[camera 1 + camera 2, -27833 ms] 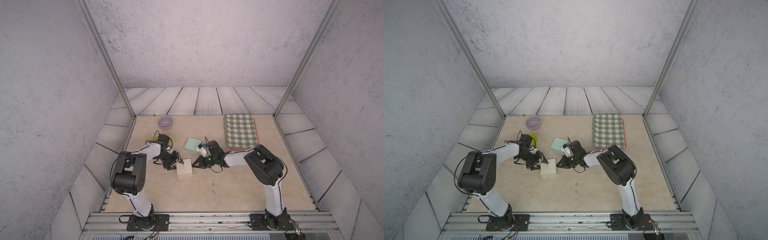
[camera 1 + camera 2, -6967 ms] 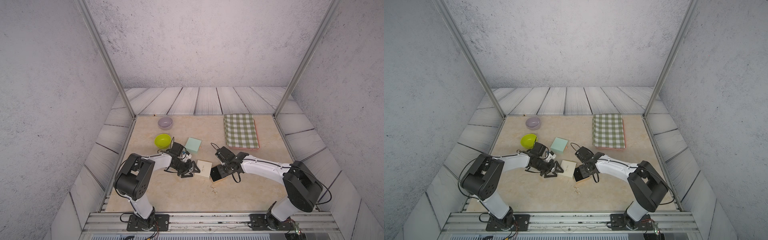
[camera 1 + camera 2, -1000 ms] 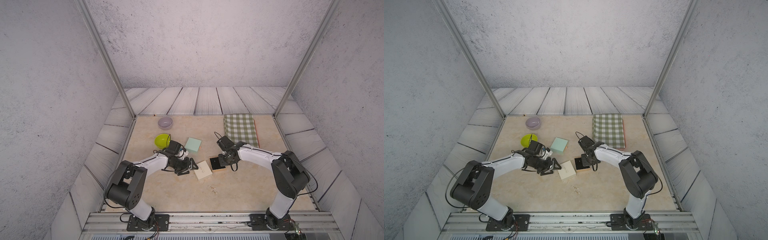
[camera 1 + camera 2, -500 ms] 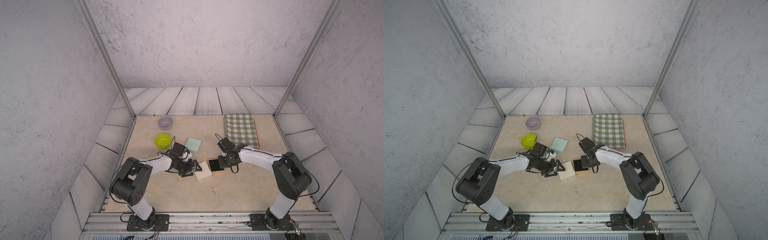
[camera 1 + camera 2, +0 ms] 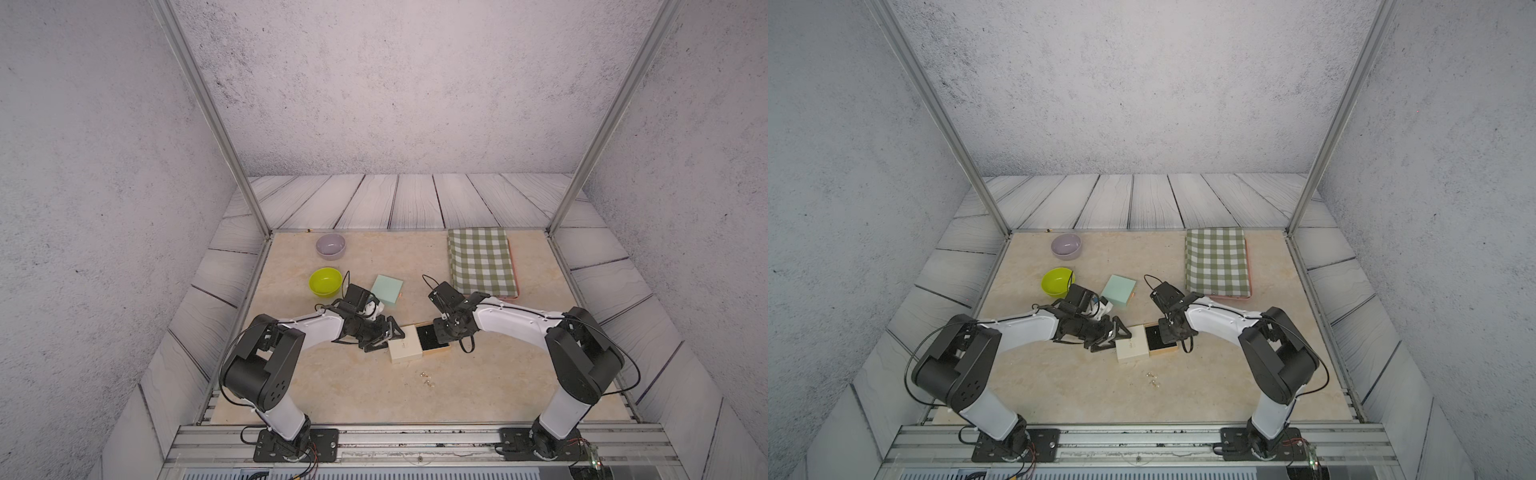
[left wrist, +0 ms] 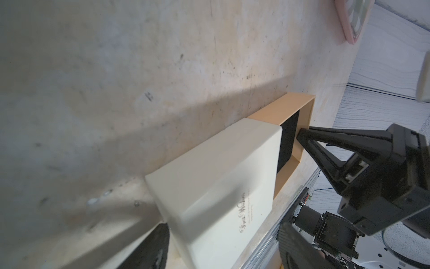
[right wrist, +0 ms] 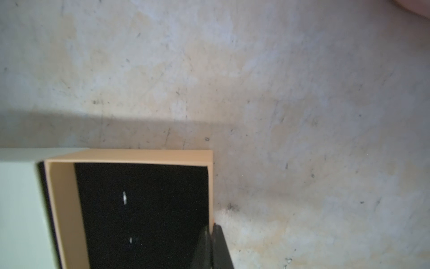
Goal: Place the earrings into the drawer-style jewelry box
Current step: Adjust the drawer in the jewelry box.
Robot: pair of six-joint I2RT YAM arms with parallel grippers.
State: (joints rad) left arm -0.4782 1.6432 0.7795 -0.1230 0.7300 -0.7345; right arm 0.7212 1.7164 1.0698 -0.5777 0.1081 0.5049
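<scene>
In both top views the jewelry box lies mid-table: a cream sleeve point(image 5: 405, 350) point(image 5: 1132, 344) with a tan drawer point(image 5: 441, 351) point(image 5: 1168, 351), lined in black, pulled out to the right. My left gripper point(image 5: 388, 340) point(image 6: 223, 233) is open, and the sleeve's point(image 6: 209, 186) left end lies between its fingers. My right gripper point(image 5: 446, 332) point(image 7: 212, 227) is shut on the drawer's wall point(image 7: 210, 186). The earrings point(image 5: 427, 377) point(image 5: 1153, 379) are tiny glints on the table in front of the box. Two pale specks on the drawer's lining point(image 7: 139, 209) cannot be identified.
A lime bowl point(image 5: 325, 281) and a lilac bowl point(image 5: 331, 245) stand at the back left. A mint square box point(image 5: 387, 289) lies behind the left gripper. A green checked cloth point(image 5: 482, 262) lies at the back right.
My left gripper has slid right until its fingers straddle the sleeve's end. The right gripper has gone from beside the closed box to a pinch on the drawer wall, and the box has moved right and is now open.
</scene>
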